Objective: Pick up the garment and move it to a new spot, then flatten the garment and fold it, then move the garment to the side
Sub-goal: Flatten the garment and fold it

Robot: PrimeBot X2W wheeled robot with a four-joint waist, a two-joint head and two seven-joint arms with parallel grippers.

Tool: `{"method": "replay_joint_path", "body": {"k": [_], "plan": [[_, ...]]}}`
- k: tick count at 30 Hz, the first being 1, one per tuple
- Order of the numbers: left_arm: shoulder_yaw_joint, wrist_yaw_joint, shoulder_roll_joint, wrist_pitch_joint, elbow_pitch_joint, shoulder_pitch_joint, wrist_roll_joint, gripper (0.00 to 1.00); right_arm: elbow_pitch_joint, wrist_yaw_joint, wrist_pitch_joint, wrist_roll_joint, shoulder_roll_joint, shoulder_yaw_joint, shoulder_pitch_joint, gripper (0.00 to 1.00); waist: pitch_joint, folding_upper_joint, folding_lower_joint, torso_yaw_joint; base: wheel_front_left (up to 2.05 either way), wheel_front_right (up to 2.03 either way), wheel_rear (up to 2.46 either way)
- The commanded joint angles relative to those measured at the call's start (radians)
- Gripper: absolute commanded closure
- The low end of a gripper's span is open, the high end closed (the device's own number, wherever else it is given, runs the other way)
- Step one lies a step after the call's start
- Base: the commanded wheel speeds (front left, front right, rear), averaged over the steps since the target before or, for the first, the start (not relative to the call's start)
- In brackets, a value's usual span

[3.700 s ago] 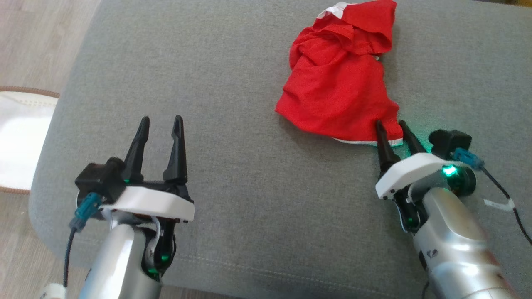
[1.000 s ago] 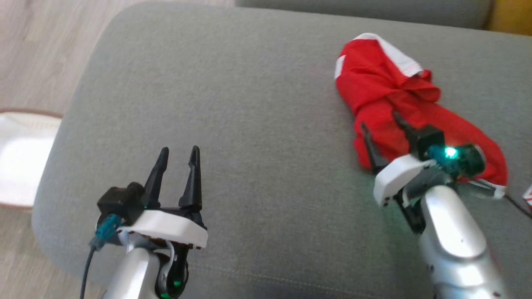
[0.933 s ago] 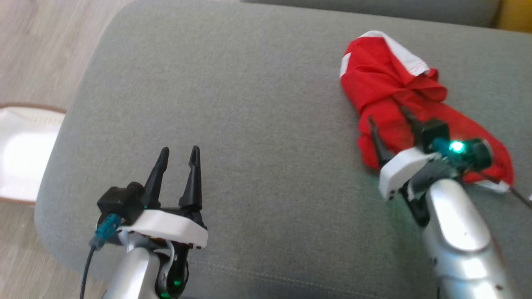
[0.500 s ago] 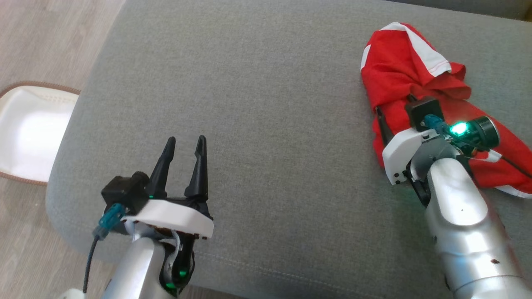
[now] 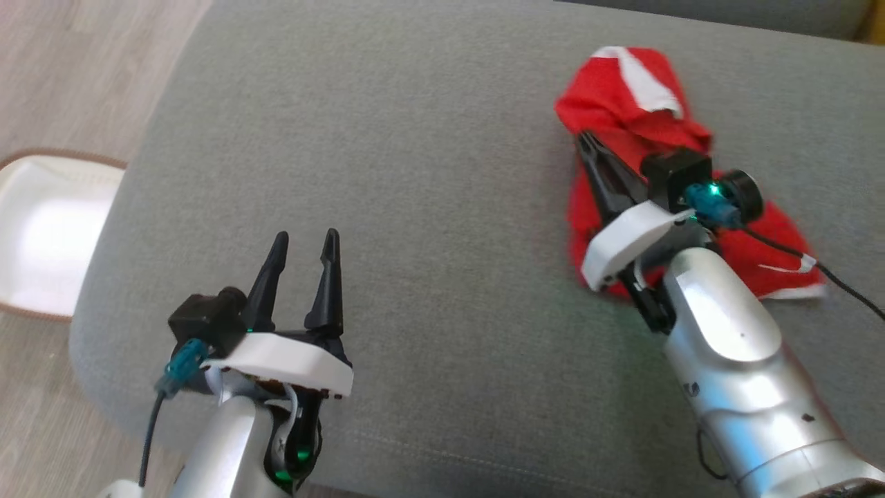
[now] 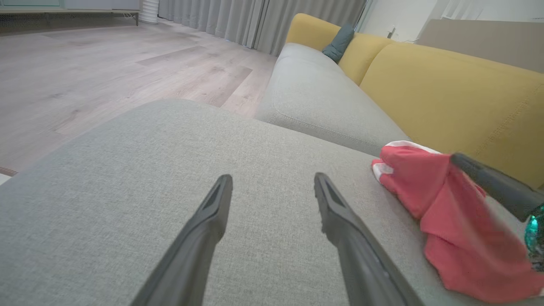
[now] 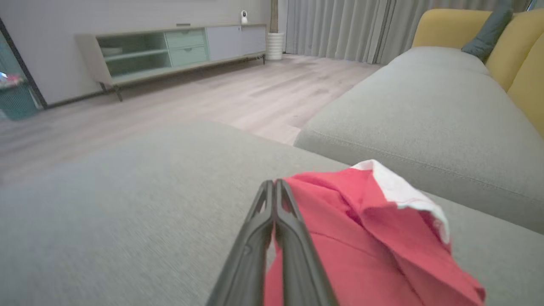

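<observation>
The garment [image 5: 615,111] is a red piece with white trim, bunched in a heap at the back right of the grey cushion [image 5: 429,138]. My right gripper [image 5: 586,140] is shut, its two fingers pressed together in the folds on the heap's left side, with red cloth on both sides of them. In the right wrist view the shut gripper [image 7: 273,183] lies against the garment [image 7: 361,238]. My left gripper [image 5: 304,238] hovers open over bare cushion at the front left, well away from the cloth. The left wrist view shows that gripper [image 6: 272,180] and the garment [image 6: 446,204] to its right.
A white basket [image 5: 41,228] with a brown rim stands on the wood floor off the cushion's left edge. Behind the cushion are a second grey seat [image 6: 314,97] and yellow backrests [image 6: 446,93]. A low cabinet [image 7: 170,46] stands across the room.
My right gripper was open astride the cloth and has shut on it, shifting left; the garment is more bunched. The head camera has moved. The left gripper stays open in place.
</observation>
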Motion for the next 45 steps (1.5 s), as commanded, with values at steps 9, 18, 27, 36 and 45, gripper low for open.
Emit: {"method": "replay_joint_path", "body": {"k": [9,18,27,36,45], "plan": [[0.055,-0.006,0.005,-0.012,-0.032,-0.024,0.016,0.0,-0.076,-0.001,-0.025,0.12,0.003,-0.134,-0.034,1.0,-0.013,0.0,0.0,-0.061,0.0,0.0,0.0],[0.036,-0.012,0.004,-0.012,-0.036,-0.042,0.014,0.0,0.063,-0.001,0.035,-0.043,-0.084,-0.307,-0.072,1.0,0.025,0.0,0.0,-0.06,0.0,0.0,0.0],[0.03,-0.011,0.004,-0.012,-0.027,-0.064,0.013,0.0,0.216,-0.001,0.045,-0.267,-0.162,-0.427,-0.12,1.0,0.042,0.0,0.0,-0.059,0.0,0.0,0.0],[0.047,-0.016,0.004,-0.012,-0.016,-0.061,0.029,0.0,0.25,-0.001,0.003,-0.371,-0.082,-0.546,-0.146,0.0,0.013,0.0,0.0,-0.118,0.0,0.0,0.0],[0.074,-0.027,0.004,-0.012,-0.024,-0.046,0.045,0.0,0.234,-0.001,-0.092,-0.265,-0.009,-0.496,-0.13,0.0,-0.029,0.0,0.0,-0.22,0.0,0.0,0.0]]}}
